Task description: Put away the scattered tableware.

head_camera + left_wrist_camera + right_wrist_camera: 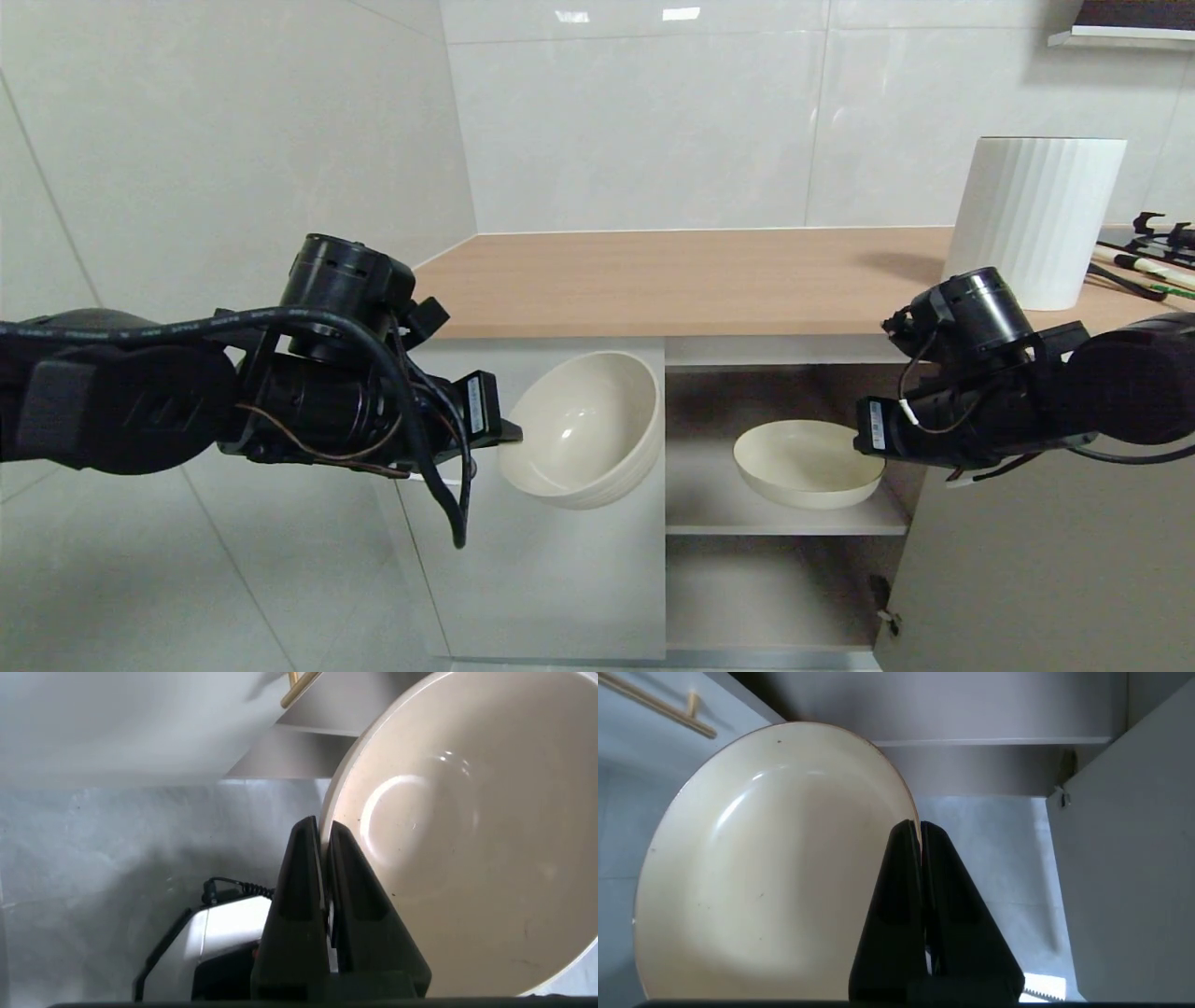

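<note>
Because each gripper pinches only a thin rim, both dishes hang from a small hold. The left gripper (pixel 510 435) is closed on the edge of the deep bowl (pixel 583 429), which is tilted in the air in front of the shut cabinet door (pixel 560 579), below the surface (pixel 700 280). A swing toward the opening could knock it against that door's edge and twist it loose. The right gripper (pixel 861 439) is clamped on the shallow plate (pixel 803 462) in the air in front of the open cabinet. It is not yet over the shelf, so letting go early may drop it.
</note>
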You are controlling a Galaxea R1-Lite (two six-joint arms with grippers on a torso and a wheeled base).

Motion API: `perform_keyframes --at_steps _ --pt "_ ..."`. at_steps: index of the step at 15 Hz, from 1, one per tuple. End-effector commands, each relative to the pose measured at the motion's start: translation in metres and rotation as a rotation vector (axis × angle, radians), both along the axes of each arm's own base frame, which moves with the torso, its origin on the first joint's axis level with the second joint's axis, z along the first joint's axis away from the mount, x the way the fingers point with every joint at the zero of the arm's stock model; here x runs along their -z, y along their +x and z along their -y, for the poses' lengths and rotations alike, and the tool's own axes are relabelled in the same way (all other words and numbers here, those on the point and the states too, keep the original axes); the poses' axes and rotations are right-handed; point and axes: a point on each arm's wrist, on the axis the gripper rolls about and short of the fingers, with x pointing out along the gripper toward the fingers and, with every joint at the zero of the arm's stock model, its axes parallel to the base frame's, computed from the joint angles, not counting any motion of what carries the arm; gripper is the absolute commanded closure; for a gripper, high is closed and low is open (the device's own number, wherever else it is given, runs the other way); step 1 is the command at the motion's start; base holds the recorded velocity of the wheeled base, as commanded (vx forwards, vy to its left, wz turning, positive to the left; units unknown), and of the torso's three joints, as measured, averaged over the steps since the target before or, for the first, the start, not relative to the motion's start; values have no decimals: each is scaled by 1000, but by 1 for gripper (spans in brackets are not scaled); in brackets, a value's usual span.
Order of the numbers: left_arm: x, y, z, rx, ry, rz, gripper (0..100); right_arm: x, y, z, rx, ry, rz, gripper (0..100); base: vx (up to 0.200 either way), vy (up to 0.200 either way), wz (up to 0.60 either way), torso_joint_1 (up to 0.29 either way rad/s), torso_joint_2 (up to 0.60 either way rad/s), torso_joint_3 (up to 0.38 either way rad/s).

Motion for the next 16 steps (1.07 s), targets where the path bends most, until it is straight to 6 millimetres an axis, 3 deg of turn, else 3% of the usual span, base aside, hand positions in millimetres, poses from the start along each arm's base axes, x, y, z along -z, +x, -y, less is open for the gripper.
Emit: perform_keyframes --at_steps 1,3,7,11,12,16 --pt "4 1 3 8 4 -14 100 27 15 -6 0 -20 -52 100 0 0 0 0 0 0" --pt "13 3 11 29 16 -40 100 73 40 -15 2 -36 -95 100 0 0 0 0 0 0" --pt "25 4 21 53 36 -74 100 144 70 -22 67 -122 -133 100 0 0 0 0 0 0" --pt "25 4 21 54 35 -74 100 183 87 -25 87 -144 -136 100 0 0 0 0 0 0" --pt "25 3 22 56 36 -75 100 195 101 -20 141 -182 -118 100 0 0 0 0 0 0" --pt "25 3 23 58 36 -75 100 208 122 -9 187 -195 -108 100 0 0 0 0 0 0"
